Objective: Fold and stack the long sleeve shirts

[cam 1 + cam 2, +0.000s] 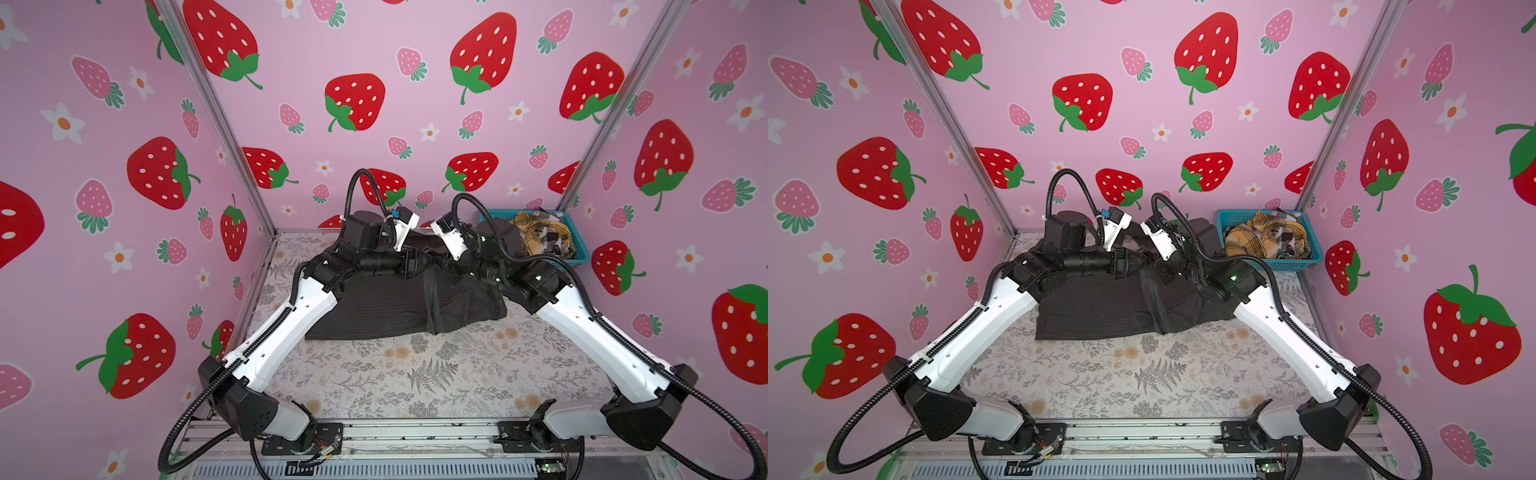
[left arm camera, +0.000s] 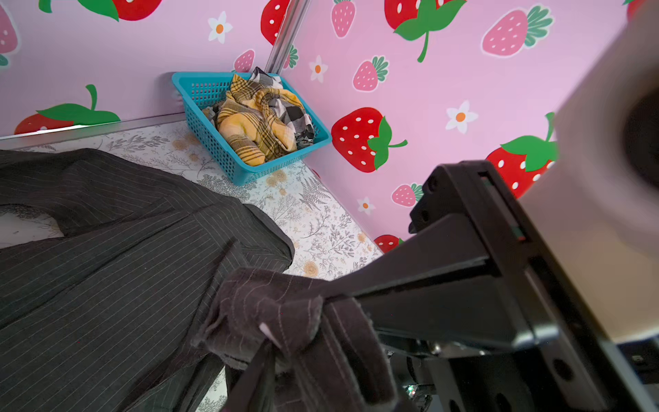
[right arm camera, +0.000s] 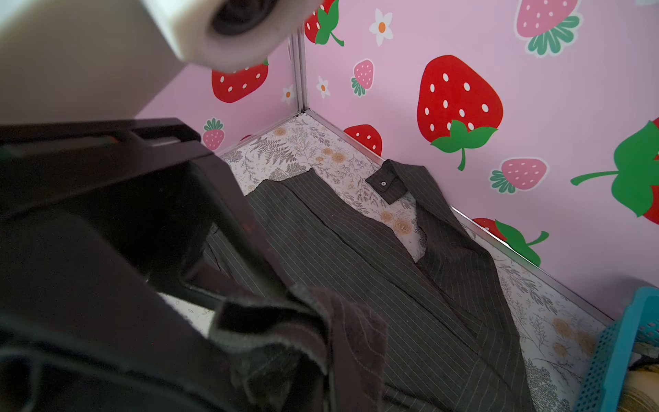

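**Clerk:** What did the top views show?

**Inspector:** In both top views the charcoal pinstripe shirt (image 1: 370, 307) lay spread over the far half of the floral-covered bench (image 1: 415, 374). Its near hem ran straight, and a bunched fold rose right of centre. The left pincer (image 1: 428, 260) and the right pincer (image 1: 451, 266) stood close together above that fold, towards the shirt's far edge. How their jaws stood could not be made out from there. The teal basket (image 1: 582, 258) stood in the far right corner. It held a mustard plaid shirt (image 1: 536, 232) and a black-and-white check shirt (image 1: 555, 239), both crumpled.

**Clerk:** And the left wrist view?

**Inspector:** The left pincer (image 2: 296, 328) was closing on a wad of the pinstripe cloth, not yet pressed between its two fingers. The rest of the shirt (image 2: 107, 285) lay on the bench beyond it. The basket (image 2: 199, 107) sat in the wall corner, apart from that shirt, with the plaid (image 2: 249, 125) lying uppermost.

**Clerk:** The right wrist view?

**Inspector:** The right pincer (image 3: 285, 299) was clenched tight. A fold of the same shirt (image 3: 392, 285) was caught at its tip and draped off it. Beyond, two edges of the shirt lay parted with bare bench between them. A buttoned tab (image 3: 387, 185) lay near the back wall; cuff or collar, I could not tell. One corner of the basket (image 3: 613, 356) showed at the frame edge.
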Robot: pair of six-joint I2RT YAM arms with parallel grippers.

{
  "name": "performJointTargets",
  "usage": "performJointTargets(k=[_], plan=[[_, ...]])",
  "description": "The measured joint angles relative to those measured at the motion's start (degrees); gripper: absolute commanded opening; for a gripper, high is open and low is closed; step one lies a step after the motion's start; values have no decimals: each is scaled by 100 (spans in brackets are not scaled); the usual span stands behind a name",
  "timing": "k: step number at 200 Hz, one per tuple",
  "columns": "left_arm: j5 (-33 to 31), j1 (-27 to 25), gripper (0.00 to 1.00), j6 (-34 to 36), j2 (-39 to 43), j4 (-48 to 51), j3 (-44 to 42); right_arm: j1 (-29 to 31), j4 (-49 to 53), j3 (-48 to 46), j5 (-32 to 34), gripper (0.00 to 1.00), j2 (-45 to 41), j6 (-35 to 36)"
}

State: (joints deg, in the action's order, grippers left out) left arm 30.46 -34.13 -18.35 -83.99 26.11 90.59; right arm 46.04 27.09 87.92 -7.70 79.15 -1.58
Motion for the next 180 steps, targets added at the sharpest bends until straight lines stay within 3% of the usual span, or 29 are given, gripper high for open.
performJointTargets(k=[23, 34, 37, 41, 49, 51, 52, 60, 65, 79, 101, 115, 145, 180], plan=[[-160, 0, 18, 42, 2, 107, 0, 9, 11, 0, 20, 0, 26, 11], [-232, 0, 7, 66, 2, 153, 0, 15, 26, 0, 28, 0, 39, 15], [-267, 0, 1, 57, 2, 164, 0, 20, 31, 0, 39, 0, 42, 15], [-302, 0, 0, 44, 2, 175, 0, 26, 33, 0, 52, 1, 48, 15], [-400, -4, 0, 9, 2, 192, 2, 37, 37, 0, 118, 17, 63, 4], [-468, -9, 0, 50, 2, 201, 2, 44, 39, 4, 153, 27, 68, -9], [-468, -9, 0, 50, 2, 201, 2, 44, 39, 4, 153, 27, 68, -9], [-673, -20, 0, -35, 2, 245, 24, 76, 57, 24, 385, 56, 105, -72], [-879, -33, 0, -142, 2, 282, 46, 92, 98, 61, 551, 67, 133, -105], [-1303, -42, 0, -448, 24, 295, 76, 109, 234, 208, 1180, 79, 243, -337], [-1982, -17, 0, -1054, 219, 85, 0, 13, 479, 184, 2000, 89, 238, -1027], [-2341, 9, 0, -1434, 435, -109, -74, -254, 501, -195, 2118, 92, 44, -1582], [-2863, 22, 0, -1810, 686, -531, 15, -1023, 579, -1932, 1899, 94, -789, -2699], [-3215, 103, 0, -2061, 461, -669, 109, -1397, 452, -3034, 1213, 93, -1088, -3329]])
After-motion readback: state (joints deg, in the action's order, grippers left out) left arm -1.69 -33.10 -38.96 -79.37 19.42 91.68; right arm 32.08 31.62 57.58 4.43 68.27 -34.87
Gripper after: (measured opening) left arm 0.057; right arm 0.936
